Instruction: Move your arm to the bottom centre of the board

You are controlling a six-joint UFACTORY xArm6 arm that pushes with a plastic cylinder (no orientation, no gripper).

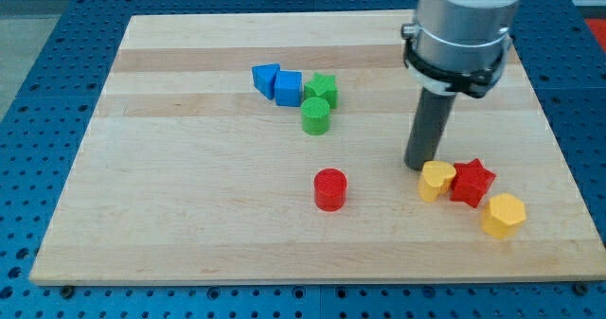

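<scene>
Arm (464, 26) cut off by view's top edge, above yellow heart block (436, 180). Upper board (85, 168) edge partly hidden behind arm. Blue table (38, 35) cut off everywhere.

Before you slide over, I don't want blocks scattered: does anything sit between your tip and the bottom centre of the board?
Nothing visible. My tip stands just left of the yellow heart block; the red cylinder lies left of the path to the board's bottom centre.
</scene>
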